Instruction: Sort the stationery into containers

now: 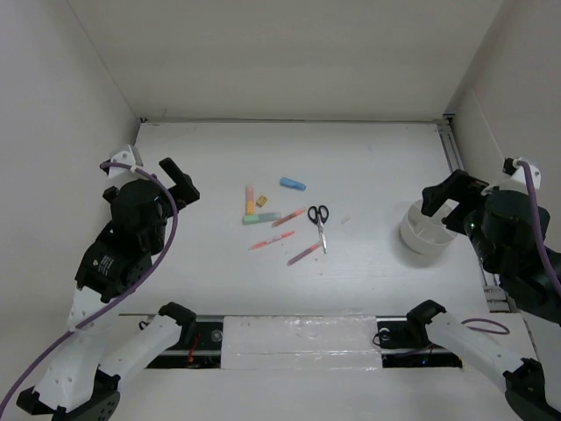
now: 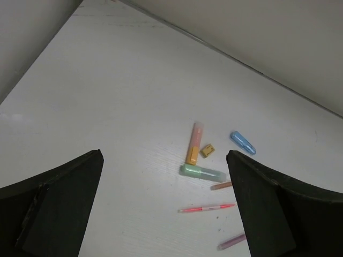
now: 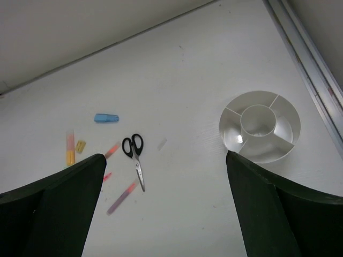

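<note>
The stationery lies loose mid-table: black-handled scissors (image 1: 319, 221) (image 3: 134, 152), a light-blue marker (image 1: 293, 184) (image 2: 243, 142) (image 3: 106, 118), a yellow-orange marker (image 1: 250, 198) (image 2: 194, 143), a mint-green marker (image 1: 261, 217) (image 2: 202, 172), a tiny yellow piece (image 1: 261, 205) (image 2: 207, 151) and thin pink pens (image 1: 271, 240) (image 2: 206, 208). The white divided cup (image 1: 428, 233) (image 3: 260, 126) stands at the right, holding nothing. My left gripper (image 1: 175, 180) (image 2: 163, 214) hangs open left of the items. My right gripper (image 1: 443, 203) (image 3: 163, 214) hangs open over the cup's area. Neither holds anything.
White walls enclose the table on three sides. A metal rail (image 1: 451, 149) (image 3: 305, 59) runs along the right edge behind the cup. A small clear scrap (image 1: 345, 218) (image 3: 162, 143) lies right of the scissors.
</note>
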